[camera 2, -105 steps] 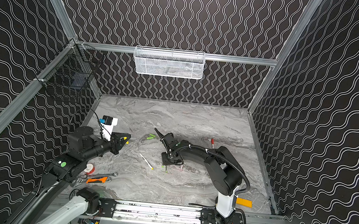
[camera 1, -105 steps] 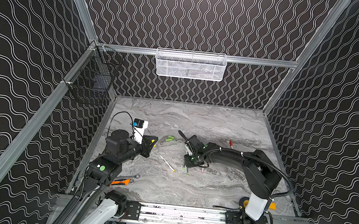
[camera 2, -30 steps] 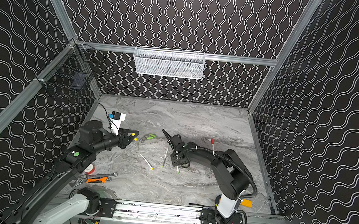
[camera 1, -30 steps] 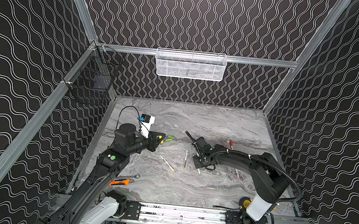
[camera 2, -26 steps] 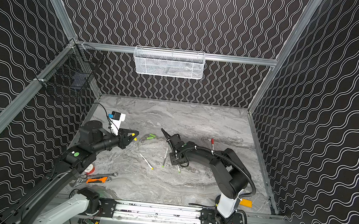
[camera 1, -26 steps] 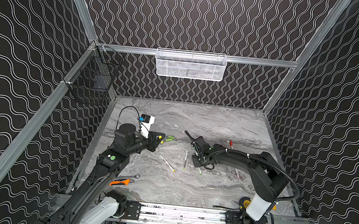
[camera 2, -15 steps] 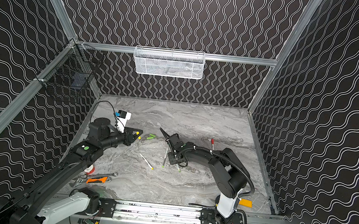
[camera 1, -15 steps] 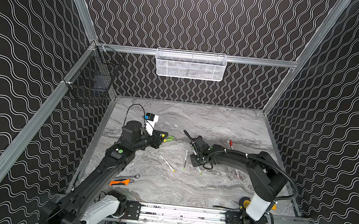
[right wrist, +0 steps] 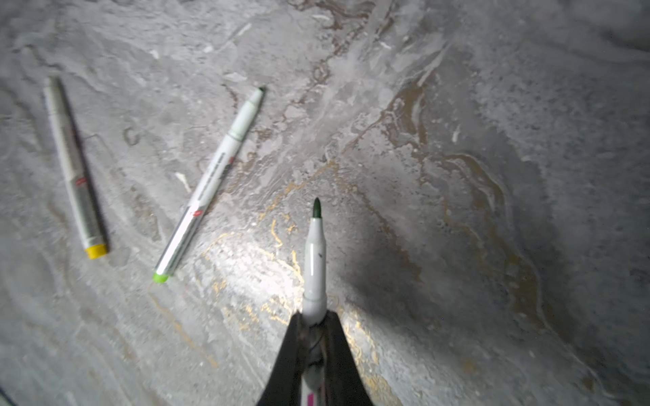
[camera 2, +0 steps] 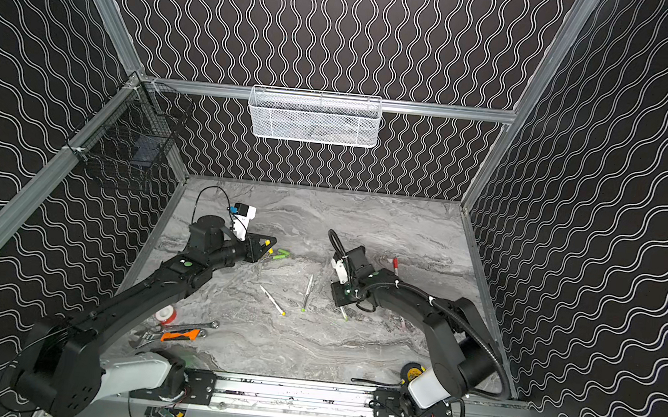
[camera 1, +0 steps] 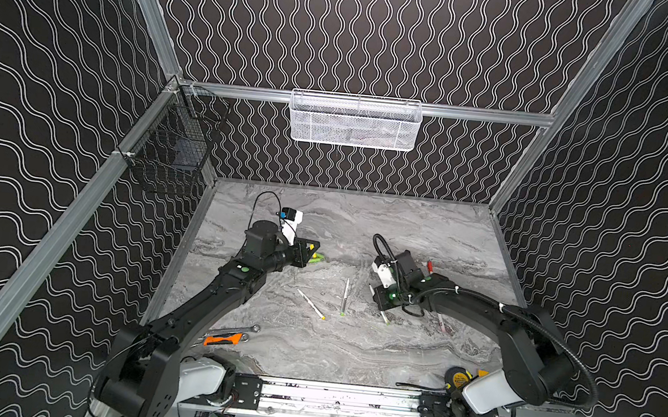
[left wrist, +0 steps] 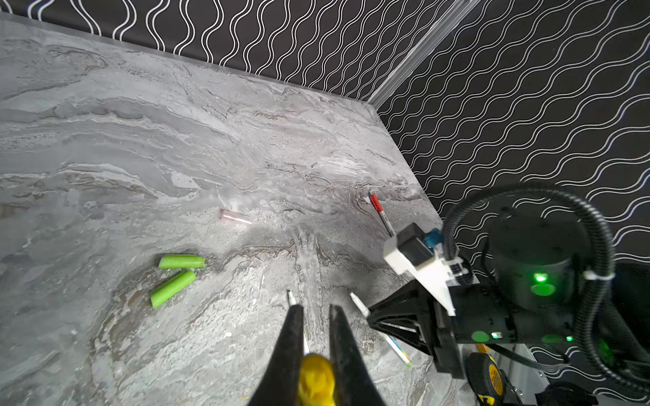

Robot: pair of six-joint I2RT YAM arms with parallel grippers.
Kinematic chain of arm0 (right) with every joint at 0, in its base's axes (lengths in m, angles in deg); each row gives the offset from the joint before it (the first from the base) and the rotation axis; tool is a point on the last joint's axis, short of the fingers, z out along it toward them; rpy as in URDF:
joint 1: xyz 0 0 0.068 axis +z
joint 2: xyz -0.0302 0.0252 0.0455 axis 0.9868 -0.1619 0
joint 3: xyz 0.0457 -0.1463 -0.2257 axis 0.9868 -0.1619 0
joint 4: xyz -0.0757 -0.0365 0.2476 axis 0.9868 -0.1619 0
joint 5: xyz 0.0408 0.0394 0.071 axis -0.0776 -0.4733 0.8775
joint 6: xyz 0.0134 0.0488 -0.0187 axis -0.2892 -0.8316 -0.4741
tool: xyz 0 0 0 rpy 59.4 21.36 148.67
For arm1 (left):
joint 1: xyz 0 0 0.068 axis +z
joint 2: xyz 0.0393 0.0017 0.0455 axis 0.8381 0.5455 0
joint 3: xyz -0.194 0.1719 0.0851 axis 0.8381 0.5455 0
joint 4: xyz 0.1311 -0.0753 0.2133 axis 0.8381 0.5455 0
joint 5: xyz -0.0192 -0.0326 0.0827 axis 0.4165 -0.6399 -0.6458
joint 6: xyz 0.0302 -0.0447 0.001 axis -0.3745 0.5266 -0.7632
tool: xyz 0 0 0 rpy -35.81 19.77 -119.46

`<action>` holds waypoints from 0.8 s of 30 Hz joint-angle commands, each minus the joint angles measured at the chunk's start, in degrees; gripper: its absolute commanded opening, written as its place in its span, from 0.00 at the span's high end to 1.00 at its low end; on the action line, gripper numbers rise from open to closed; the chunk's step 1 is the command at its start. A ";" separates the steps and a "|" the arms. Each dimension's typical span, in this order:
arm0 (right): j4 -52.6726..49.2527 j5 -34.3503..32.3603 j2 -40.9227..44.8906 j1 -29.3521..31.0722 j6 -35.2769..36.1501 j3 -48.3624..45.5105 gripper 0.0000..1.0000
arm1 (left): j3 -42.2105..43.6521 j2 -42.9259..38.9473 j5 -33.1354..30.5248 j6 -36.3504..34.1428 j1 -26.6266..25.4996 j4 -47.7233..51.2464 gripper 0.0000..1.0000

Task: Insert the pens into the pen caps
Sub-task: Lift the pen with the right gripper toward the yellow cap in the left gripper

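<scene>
Grey marbled table (camera 1: 351,357) makes the floor of a booth with black walls and white wavy lines. At the lower edge of both top views, close to the arm bases, lie things that are not part of the job: a tape measure (camera 1: 455,381) at the lower right, an orange-handled tool (camera 1: 221,338) and a wrench (camera 1: 243,329) at the lower left. A little higher, in the middle, two uncapped pens rest free and apart, the yellow-ended pen (camera 1: 310,304) and the green-ended pen (camera 1: 344,296). Just to their right the right gripper (right wrist: 314,316) is low over the table, its fingers clenched on a third pen (right wrist: 314,260). They hold the barrel behind the neck, so the dark green tip sticks out free in front, I think so that this end can enter a cap. Whether this pen is already off the surface I cannot tell. Higher and to the left, the left gripper (left wrist: 316,309) is closed on the yellow cap (left wrist: 314,379), which sits deep between the fingers; which way its mouth looks is not visible. Beside it two green caps (left wrist: 181,262) lie close together on the table, and they seem the better match for a green tip. Further back a red pen (left wrist: 381,211) lies near the right wall. Farthest, a white mesh basket (camera 1: 354,128) hangs on the back wall and a black wire basket (camera 1: 170,156) in the upper left corner.
</scene>
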 commanded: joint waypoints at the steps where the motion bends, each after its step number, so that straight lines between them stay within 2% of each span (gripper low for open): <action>1: 2.57 7.46 2.14 -1.21 3.49 -0.64 0.90 | -0.96 1.05 1.24 -2.08 -0.33 -3.34 1.00; 10: 8.97 18.80 10.23 -0.74 3.72 -1.60 0.91 | -0.95 -1.41 0.94 -5.22 -4.90 -0.01 1.00; 15: 9.88 20.25 13.83 2.29 4.18 -1.03 0.91 | -0.18 -5.28 3.97 -4.57 -5.09 0.62 1.00; 24: 15.33 19.14 19.27 10.71 1.71 -1.35 0.91 | 2.28 -12.17 13.85 0.33 -5.16 -2.83 1.00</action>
